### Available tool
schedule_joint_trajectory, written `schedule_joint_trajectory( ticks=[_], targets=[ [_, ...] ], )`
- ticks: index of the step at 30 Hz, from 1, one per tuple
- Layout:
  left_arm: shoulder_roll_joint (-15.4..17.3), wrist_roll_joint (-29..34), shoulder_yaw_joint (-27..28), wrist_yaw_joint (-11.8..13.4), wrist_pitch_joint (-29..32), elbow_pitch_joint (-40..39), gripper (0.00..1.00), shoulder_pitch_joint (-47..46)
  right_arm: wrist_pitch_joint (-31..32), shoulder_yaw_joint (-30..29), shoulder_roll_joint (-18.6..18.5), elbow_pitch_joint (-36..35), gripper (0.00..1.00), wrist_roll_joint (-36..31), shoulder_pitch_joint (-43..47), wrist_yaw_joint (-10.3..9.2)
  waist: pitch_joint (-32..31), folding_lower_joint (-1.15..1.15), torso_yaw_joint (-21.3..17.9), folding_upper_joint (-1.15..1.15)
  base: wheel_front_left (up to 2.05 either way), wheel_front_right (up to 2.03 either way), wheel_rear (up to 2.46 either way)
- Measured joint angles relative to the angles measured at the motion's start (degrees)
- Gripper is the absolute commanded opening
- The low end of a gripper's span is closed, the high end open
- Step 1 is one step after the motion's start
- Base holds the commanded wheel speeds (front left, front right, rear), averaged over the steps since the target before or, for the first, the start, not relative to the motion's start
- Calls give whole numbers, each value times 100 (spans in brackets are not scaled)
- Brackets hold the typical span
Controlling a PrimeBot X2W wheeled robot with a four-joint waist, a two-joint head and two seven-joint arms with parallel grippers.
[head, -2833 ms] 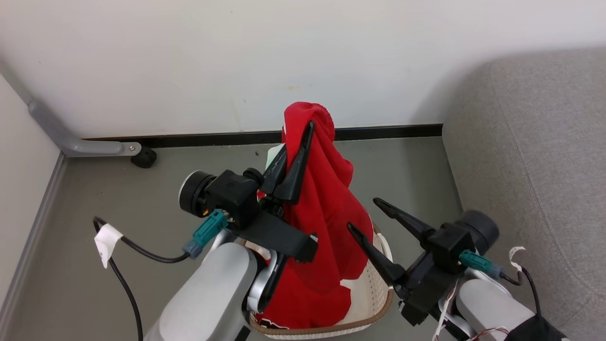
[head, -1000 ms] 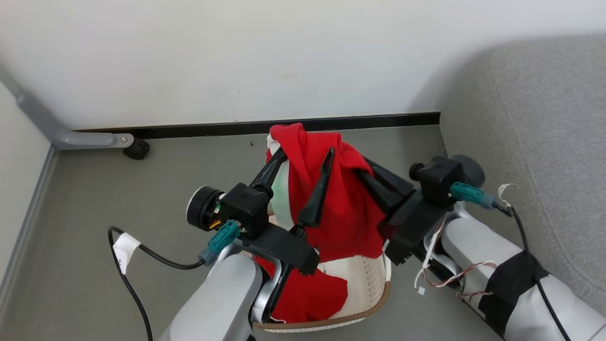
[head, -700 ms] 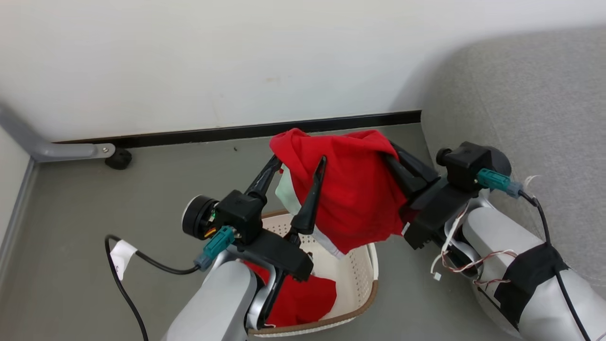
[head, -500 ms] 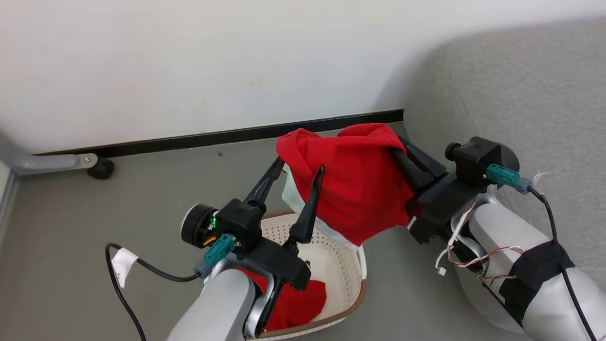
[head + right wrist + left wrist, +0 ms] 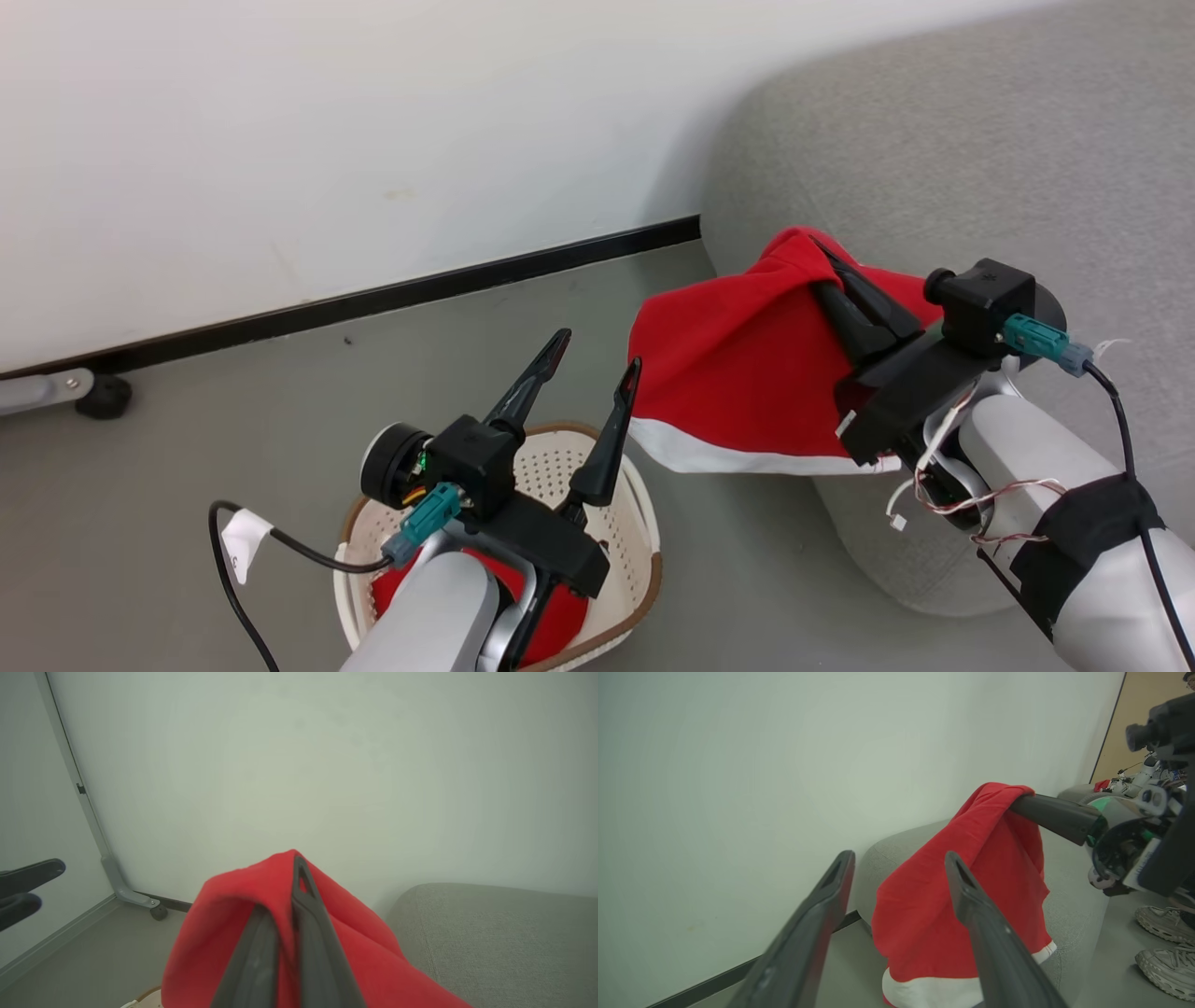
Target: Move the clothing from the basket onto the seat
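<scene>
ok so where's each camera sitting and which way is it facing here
Head: high on the head, facing down at floor, basket, sofa; both arms show, left gripper open, right gripper shut on the garment.
Left wrist: on the left wrist, facing wall and sofa between its spread fingers; the right gripper shows too.
Right wrist: on the right wrist, facing the wall past its closed fingers.
Shared: all three show garment and sofa.

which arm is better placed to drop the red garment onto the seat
Right. The right end effector is shut on the red garment, right beside the seat; the left end effector is open and empty above the basket, farther from the seat.
</scene>
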Motion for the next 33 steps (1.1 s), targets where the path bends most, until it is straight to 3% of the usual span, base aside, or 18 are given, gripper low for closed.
schedule_joint_trajectory(
  ticks=[33],
  targets=[
    [-15, 278, 165, -121, 0, -158, 100, 336, -1, -880, -41, -605, 0, -302, 383, -10, 159, 1, -1763, 0, 0, 0, 0]
  ],
)
